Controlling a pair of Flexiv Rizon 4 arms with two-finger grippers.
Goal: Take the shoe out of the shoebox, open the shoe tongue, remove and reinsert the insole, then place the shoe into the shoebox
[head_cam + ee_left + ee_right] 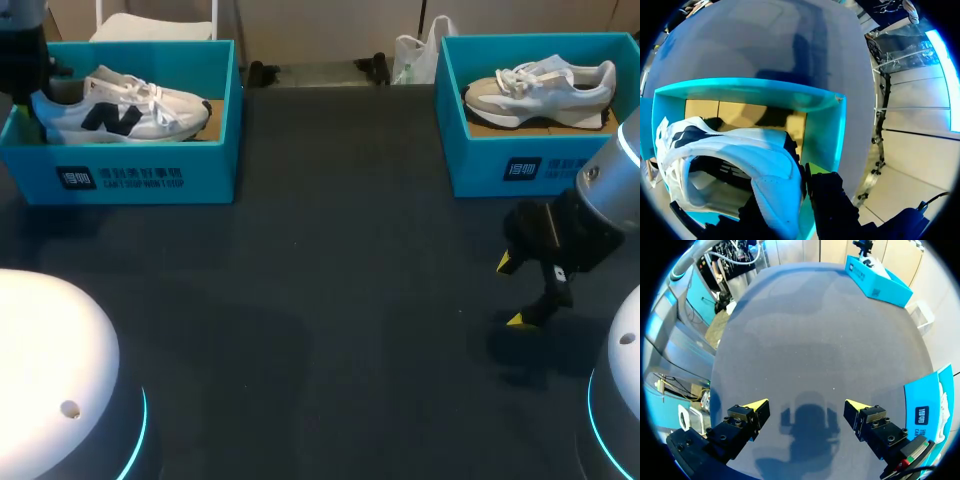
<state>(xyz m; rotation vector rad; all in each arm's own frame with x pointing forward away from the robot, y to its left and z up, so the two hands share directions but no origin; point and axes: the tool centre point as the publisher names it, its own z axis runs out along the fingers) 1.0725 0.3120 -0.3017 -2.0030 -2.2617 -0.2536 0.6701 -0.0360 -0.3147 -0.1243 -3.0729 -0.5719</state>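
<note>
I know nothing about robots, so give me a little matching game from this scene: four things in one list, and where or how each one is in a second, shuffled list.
Things:
1. white shoe
2. grey shoe
3. left gripper
4. right gripper

Places or states:
A. open, above the bare table
B. lying untouched in the right box
C. closed on a shoe's heel
D. in the left box, gripped at the heel

Pairs: 1-D, 2-B, 3-C, 4-A
</note>
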